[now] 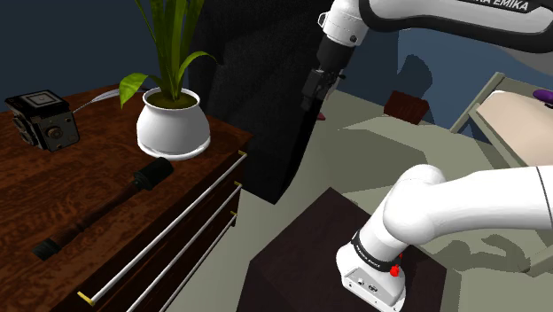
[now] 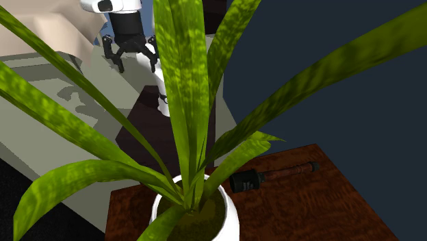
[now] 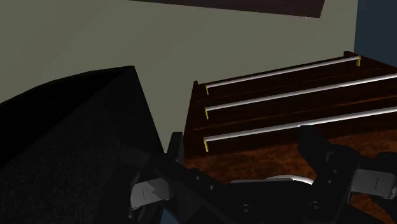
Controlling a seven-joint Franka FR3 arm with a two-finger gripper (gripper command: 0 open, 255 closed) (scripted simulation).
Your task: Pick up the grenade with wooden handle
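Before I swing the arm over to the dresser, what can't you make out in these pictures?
Shoulder view: the black two-finger gripper sits dark against a dark backdrop, so its finger gap is unreadable there.
Second exterior view: long green plant leaves hide much of the dark wooden dresser top.
Wrist view: the gripper's own body covers part of the dresser top.

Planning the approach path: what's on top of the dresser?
On the dresser: a white pot with a plant, the grenade lying flat beside it, a box camera toward the shoulder view's left. Whatever is under the pot is covered.
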